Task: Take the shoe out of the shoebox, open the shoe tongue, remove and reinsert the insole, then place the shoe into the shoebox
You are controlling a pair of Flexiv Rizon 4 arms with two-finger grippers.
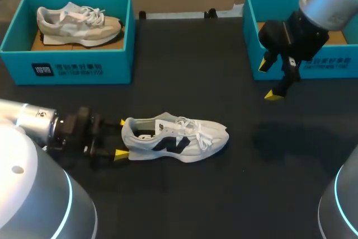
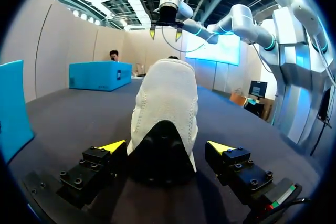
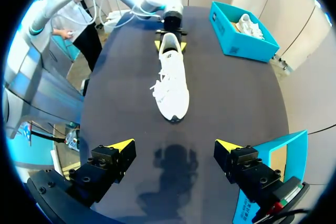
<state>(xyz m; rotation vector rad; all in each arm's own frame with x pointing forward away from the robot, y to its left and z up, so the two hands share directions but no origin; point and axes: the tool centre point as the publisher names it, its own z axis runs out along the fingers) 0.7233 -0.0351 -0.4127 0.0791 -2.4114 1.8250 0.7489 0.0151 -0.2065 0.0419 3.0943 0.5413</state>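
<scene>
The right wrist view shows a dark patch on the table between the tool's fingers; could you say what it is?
Right wrist view: the shadow of the right tool on the black tabletop, short of the white lace-up sneaker; head view: the same shadow lies right of the sneaker.

A dark table (image 1: 190, 54) is carrying a white shoe (image 1: 179, 138) upright near its middle; a teal left shoebox (image 1: 72, 68) and right shoebox (image 1: 341, 65) are sitting at its far corners.
</scene>
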